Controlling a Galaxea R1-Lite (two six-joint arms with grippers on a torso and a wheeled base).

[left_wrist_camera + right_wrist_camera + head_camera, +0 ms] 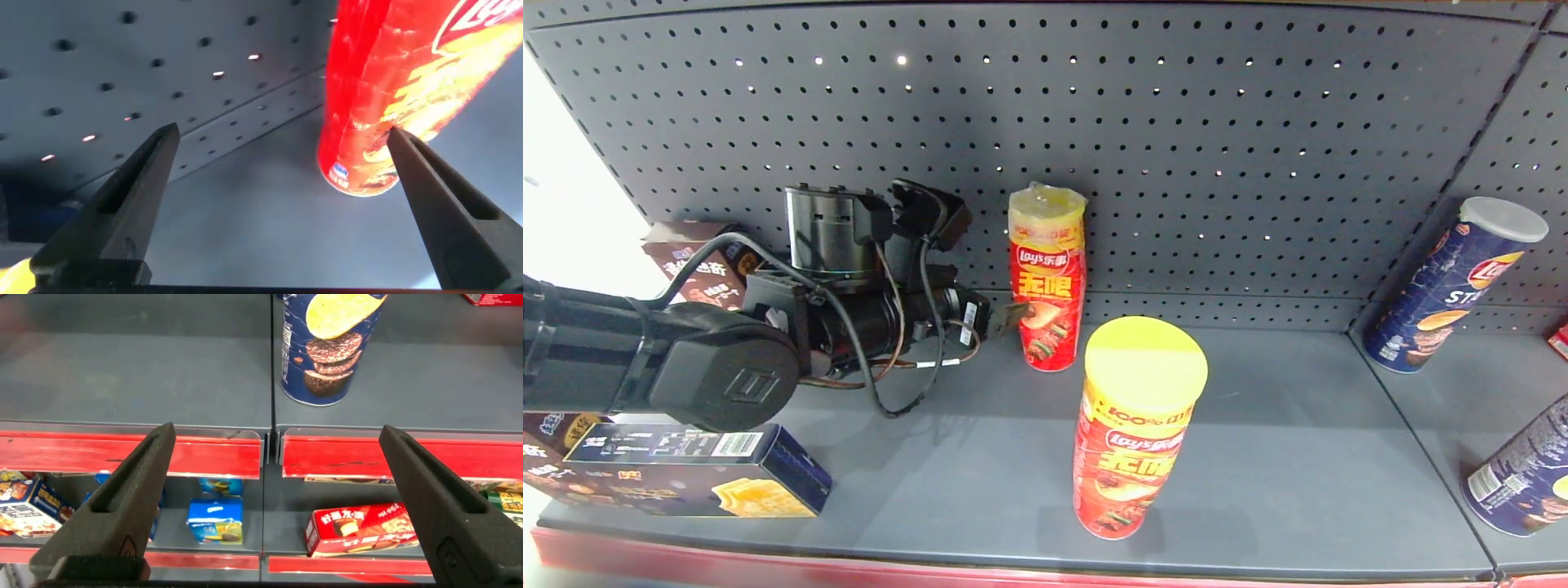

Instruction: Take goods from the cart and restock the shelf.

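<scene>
1. A brown box (698,261) stands at the back of the shelf (1298,457), far left of the back red can (1047,278) and against the grey pegboard (1176,147).
2. A dark blue box (698,469) lies flat at the shelf's front edge, left of the back red can and well forward of it.
3. The left arm (686,359) stretches across the shelf from the left, level with the lower half of the back red can.
4. The left jaws are spread wide and hold nothing. One fingertip (396,143) sits right at the back red can's lower side, but I cannot tell whether it touches.
5. The back red can stands upright, close to the pegboard, with a yellow lid on top.
6. A front red can (1135,425) stands upright, forward and slightly right of the back red can and apart from it.
7. A back blue can (1454,286) stands in the next bay, well right of the back red can.
8. A front blue can (1523,482) stands near the shelf's front edge, farther right and forward of the back red can.
9. The right jaws are wide open and empty, out in front of the red shelf edge (351,453) and facing the front blue can (327,351).
10. Below that edge, a blue packet (216,521) and a red box (359,529) sit on a lower shelf.
</scene>
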